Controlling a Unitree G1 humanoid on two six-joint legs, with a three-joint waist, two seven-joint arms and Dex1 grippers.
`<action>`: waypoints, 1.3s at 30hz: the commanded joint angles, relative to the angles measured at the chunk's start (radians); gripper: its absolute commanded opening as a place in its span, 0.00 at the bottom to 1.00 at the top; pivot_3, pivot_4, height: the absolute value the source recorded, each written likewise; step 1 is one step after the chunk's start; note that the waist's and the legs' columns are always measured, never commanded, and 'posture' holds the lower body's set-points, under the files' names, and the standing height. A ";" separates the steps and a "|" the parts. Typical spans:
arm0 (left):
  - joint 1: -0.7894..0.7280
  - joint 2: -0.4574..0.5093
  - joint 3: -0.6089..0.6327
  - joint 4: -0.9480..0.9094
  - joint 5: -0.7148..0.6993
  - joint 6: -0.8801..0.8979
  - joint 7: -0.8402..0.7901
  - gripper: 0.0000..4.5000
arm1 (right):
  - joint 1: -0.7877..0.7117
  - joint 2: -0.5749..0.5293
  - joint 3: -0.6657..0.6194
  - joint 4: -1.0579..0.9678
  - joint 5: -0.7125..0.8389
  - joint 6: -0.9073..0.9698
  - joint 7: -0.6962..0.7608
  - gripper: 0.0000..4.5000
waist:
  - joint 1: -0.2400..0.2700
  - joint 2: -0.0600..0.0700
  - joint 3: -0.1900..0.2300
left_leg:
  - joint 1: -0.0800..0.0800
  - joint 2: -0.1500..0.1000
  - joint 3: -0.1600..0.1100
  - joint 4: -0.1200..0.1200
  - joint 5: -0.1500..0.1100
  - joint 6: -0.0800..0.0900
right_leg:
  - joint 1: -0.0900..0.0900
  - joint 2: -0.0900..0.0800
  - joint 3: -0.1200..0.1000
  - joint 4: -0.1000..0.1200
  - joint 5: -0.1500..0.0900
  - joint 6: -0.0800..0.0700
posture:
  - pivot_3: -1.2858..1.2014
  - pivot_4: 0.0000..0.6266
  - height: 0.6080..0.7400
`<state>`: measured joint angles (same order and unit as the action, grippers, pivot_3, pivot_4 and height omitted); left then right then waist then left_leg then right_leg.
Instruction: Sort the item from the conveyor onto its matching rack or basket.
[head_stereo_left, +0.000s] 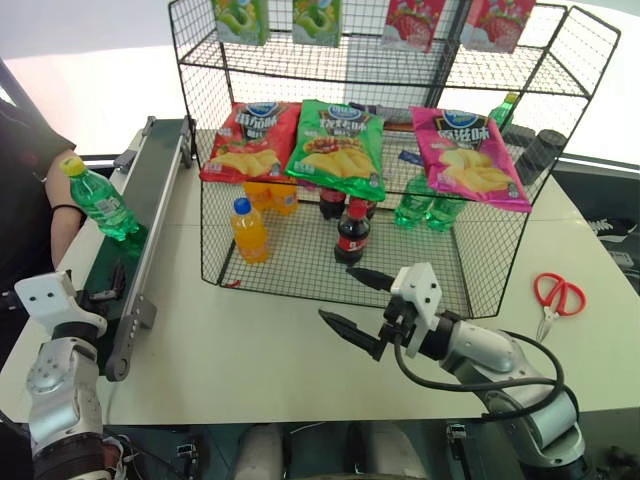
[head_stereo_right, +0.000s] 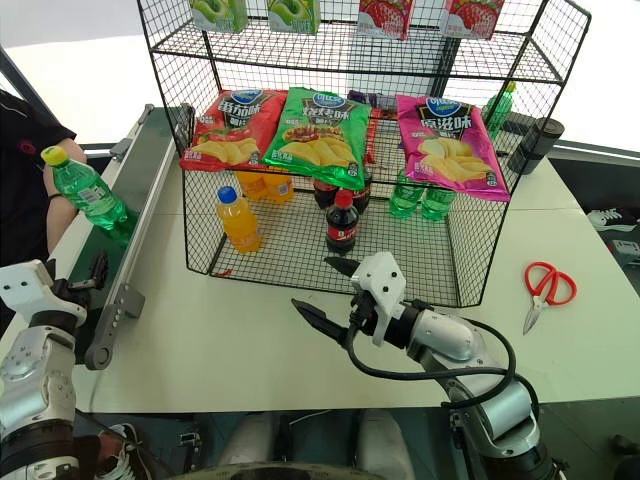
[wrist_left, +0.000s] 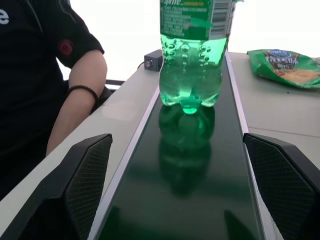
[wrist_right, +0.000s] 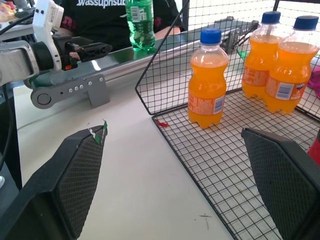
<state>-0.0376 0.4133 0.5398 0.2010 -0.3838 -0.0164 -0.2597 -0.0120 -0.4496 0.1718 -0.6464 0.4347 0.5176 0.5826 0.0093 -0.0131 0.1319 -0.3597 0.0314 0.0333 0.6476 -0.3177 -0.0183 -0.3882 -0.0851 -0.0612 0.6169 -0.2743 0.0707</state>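
The green bottle (head_stereo_left: 100, 203) with a yellow cap stands upright on the dark green conveyor (head_stereo_left: 152, 190) at the table's left edge. My left gripper (head_stereo_left: 108, 285) is open over the belt's near end, and the bottle (wrist_left: 190, 65) stands a short way ahead between the lines of its fingers, untouched. My right gripper (head_stereo_left: 342, 296) is open and empty, hovering over the white table just in front of the black wire basket (head_stereo_left: 300, 272). In the right wrist view the basket's near corner (wrist_right: 150, 112) lies between its fingers.
Orange bottles (head_stereo_left: 249, 230), cola bottles (head_stereo_left: 351, 232) and green bottles (head_stereo_left: 425, 208) stand in the basket. Chip bags (head_stereo_left: 338, 148) lie on the shelf above. Red scissors (head_stereo_left: 555, 300) lie on the table at right. A person's arm (head_stereo_left: 62, 215) rests beside the conveyor.
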 joint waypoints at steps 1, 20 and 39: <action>-0.005 0.010 0.026 -0.003 -0.018 -0.029 -0.014 1.00 | -0.026 0.006 -0.004 -0.042 0.017 0.008 -0.008 0.99 | 0.000 0.000 0.000 | 0.000 0.000 0.000 0.000 0.000 0.000 | 0.000 0.000 0.000 0.000 0.000 0.000 | 0.52 0.24 1.00; -0.011 0.009 0.025 -0.022 -0.026 -0.032 -0.004 1.00 | -0.075 0.000 -0.018 -0.009 0.055 0.031 0.008 0.99 | -0.002 0.000 0.000 | -0.002 0.000 0.000 0.000 0.000 0.000 | -0.001 -0.001 0.000 -0.001 0.000 0.000 | 0.52 0.24 1.00; -0.042 0.075 -0.061 -0.313 -0.122 0.068 -0.133 0.59 | -0.027 -0.031 -0.032 -0.025 0.020 -0.021 0.026 1.00 | 0.002 -0.006 0.000 | -0.013 -0.001 -0.002 0.001 0.001 -0.002 | -0.008 -0.002 -0.003 -0.002 0.000 0.000 | 0.52 0.24 1.00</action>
<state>-0.0512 0.4522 0.5101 0.0378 -0.4603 0.0426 -0.3324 -0.0400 -0.4686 0.1678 -0.6320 0.4554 0.5289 0.6001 0.0112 -0.0189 0.1322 -0.3727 0.0302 0.0308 0.6491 -0.3166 -0.0204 -0.3965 -0.0875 -0.0639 0.6147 -0.2739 0.0700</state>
